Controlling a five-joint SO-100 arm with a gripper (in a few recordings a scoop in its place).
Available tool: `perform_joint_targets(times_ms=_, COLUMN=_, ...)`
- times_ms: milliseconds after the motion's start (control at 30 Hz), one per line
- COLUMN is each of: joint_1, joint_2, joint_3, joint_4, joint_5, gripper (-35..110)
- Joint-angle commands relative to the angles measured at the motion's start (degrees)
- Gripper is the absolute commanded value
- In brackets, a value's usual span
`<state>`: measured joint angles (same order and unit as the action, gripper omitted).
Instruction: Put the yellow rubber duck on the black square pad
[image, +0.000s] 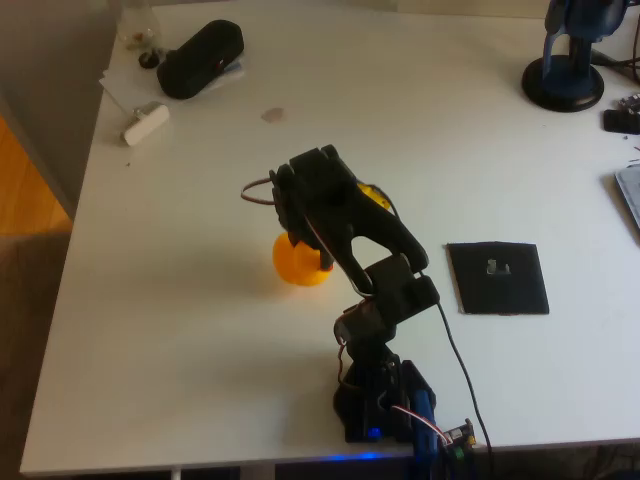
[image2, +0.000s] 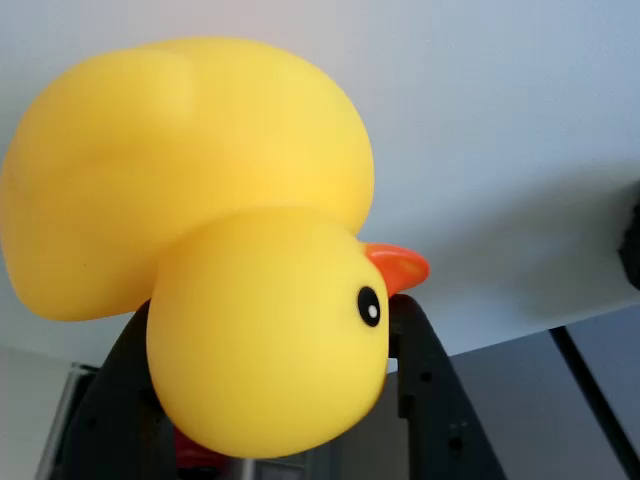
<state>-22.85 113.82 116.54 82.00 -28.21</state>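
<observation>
1 yellow rubber duck (image2: 230, 270) sits gripped between the jaws, well apart from the black square pad (image: 498, 279).

The round yellow rubber duck (image2: 230, 240) looks smooth and soft. The flat black square pad (image: 497, 278) looks dull. The white table top (image: 450, 150) looks smooth.

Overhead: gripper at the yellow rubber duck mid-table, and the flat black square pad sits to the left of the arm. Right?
Not quite. The gripper is at the yellow rubber duck mid-table, but the flat black square pad lies to the right of the arm in the overhead view, not the left. It has a small pale shape on it, and the duck is well apart from it.
</observation>
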Motion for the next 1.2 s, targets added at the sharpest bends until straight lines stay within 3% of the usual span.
perform_joint_targets(times_ms=0, joint_1=0.2, joint_2=2.1, joint_3=-4.2, joint_4=1.0, joint_5=-0.1, gripper=14)
perform_joint_targets(times_ms=533, joint_1=2.1, joint_2=3.5, joint_3=-4.3, joint_4=0.9, joint_5=3.7, gripper=14)
perform_joint_targets(times_ms=1167, joint_1=41.7, joint_2=13.3, joint_3=-3.4, joint_4=1.0, joint_5=2.8, gripper=14)
